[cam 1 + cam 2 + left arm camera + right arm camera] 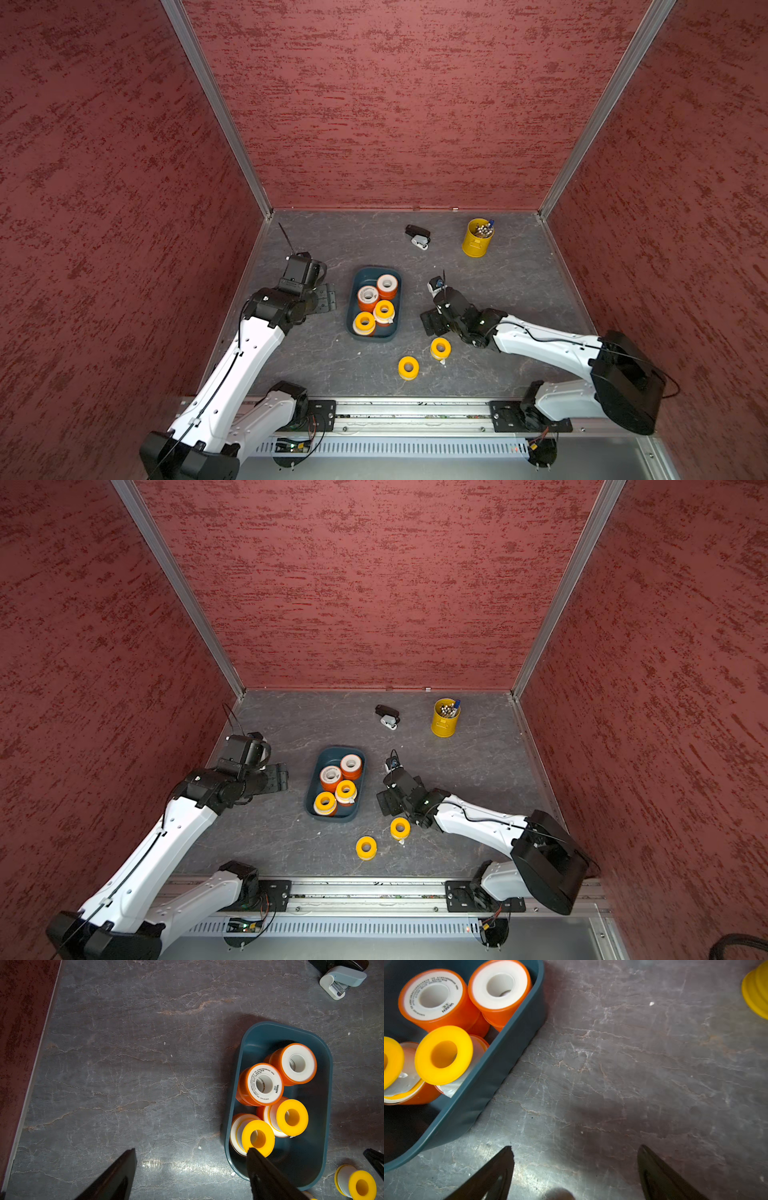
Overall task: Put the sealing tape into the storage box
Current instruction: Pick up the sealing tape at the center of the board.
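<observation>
On the grey table (498,291), stacked rolls (384,309) crowd the box (354,291), a yellow roll (440,348) and its twin (408,367) lie outside it, and with the left gripper (191,1149) and right gripper (575,1147) both gaping empty, another drop could topple that stack.

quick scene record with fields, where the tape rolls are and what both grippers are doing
box: storage box, mid-table between the arms
in box: two orange rolls with white faces up; two stacked yellow rolls resting on orange ones
on table: two loose yellow rolls, outside the box on its near side
left gripper: open, empty
right gripper: open, empty
other: stapler, pen cup at the back
</observation>
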Tool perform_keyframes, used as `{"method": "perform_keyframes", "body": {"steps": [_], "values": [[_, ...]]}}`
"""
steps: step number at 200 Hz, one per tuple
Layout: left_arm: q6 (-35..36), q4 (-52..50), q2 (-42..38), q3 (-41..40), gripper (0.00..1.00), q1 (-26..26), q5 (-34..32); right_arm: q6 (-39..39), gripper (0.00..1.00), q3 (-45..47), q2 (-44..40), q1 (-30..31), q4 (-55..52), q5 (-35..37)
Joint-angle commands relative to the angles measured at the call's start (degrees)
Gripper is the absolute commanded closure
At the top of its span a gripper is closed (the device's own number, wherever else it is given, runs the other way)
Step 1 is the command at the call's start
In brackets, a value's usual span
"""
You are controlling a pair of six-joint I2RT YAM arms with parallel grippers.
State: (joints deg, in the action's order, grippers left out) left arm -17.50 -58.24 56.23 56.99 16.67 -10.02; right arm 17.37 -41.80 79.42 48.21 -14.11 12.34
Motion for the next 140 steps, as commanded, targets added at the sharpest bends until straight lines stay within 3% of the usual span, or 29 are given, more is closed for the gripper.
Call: {"method": "perform_keyframes", "body": {"steps": [1, 140], "values": [[0.45, 0.98, -0.98, -0.43, 0.14, -0.45, 0.53, 1.38, 0.06, -2.25, 2.31, -0.26, -3.65, -4.01], [0.45, 1.02, -0.45, -0.48, 0.14, -0.5, 0.97, 7.8, 0.16, -1.88, 7.59, -0.12, -13.76, -11.31]]}}
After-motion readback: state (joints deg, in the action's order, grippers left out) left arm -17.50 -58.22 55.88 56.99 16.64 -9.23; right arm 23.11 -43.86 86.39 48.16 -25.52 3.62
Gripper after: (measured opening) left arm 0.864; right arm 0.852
